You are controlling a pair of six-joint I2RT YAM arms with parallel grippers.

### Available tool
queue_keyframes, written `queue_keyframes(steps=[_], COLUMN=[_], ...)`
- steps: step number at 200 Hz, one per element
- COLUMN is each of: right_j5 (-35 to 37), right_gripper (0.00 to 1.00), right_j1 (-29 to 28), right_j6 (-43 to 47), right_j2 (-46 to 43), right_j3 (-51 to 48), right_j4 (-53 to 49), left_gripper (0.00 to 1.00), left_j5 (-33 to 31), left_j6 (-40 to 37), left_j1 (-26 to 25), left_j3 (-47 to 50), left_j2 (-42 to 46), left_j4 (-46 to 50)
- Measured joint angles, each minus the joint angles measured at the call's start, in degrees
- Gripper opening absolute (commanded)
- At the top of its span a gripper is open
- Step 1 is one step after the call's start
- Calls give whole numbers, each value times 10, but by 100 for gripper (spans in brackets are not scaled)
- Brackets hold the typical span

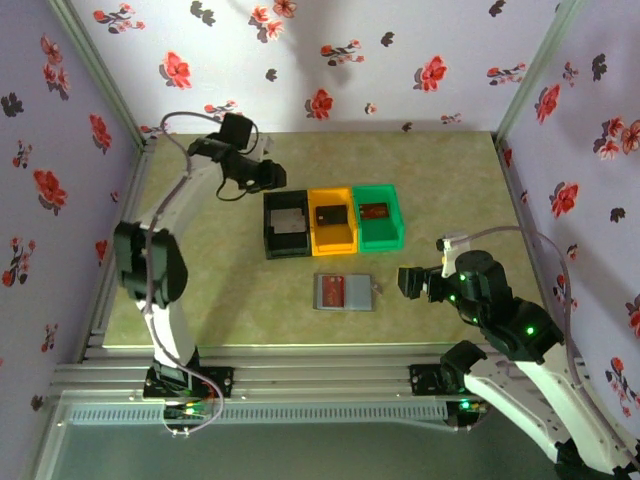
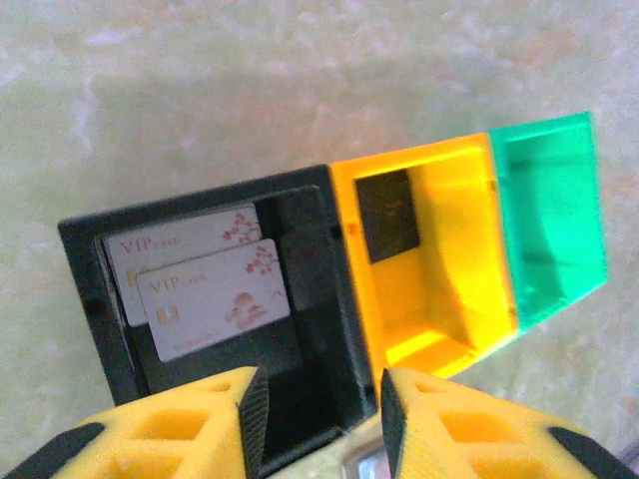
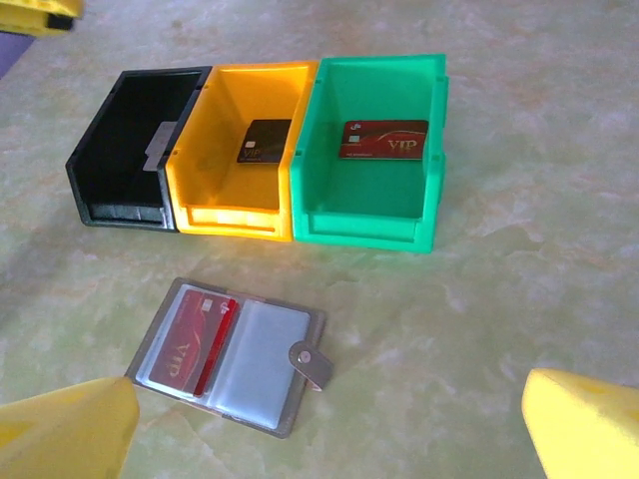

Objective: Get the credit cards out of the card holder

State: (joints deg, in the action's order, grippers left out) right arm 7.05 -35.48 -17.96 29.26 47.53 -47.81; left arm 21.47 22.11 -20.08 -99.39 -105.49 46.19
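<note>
Left tool [image 2: 318,414] slightly parted, right tool [image 3: 329,429] spread wide

1. The back wall [image 1: 330,60] is pale lilac, printed with red and dark flowers.
2. The left wall [image 1: 50,150] and right wall [image 1: 590,150] carry the same print.
3. Grey-green posts [image 1: 100,70] mark the two back corners.
4. The table [image 1: 450,180] is mottled olive-green, evenly lit, with only soft shadows.
5. Silver rails [image 1: 320,375] run along its near edge.
</note>
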Motion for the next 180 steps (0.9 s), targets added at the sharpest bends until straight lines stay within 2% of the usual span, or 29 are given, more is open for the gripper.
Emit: queue_keyframes(steps=[29, 86, 101, 120, 151, 180], right_j5=[-9, -43, -59, -77, -106, -118], right_gripper=[99, 98, 98, 98, 97, 95], right_j1=[0, 0, 0, 0, -10, -45], right_j6=[0, 0, 0, -7, -43, -84], right_j2=[2, 36, 60, 95, 130, 172], right_j3=[0, 0, 0, 0, -16, -42], right_j4=[2, 11, 14, 19, 71, 121], left_gripper=[53, 79, 82, 89, 93, 95], left_j5=[-21, -83, -100, -122, -145, -162], left_j6=[28, 83, 103, 128, 169, 204], left_j1=[-30, -139, -169, -207, -253, -284], left_j3=[78, 288, 339, 395, 457, 505], left_j2=[108, 278, 310, 339, 355, 353], left_j4=[-28, -89, -102, -117, -135, -162])
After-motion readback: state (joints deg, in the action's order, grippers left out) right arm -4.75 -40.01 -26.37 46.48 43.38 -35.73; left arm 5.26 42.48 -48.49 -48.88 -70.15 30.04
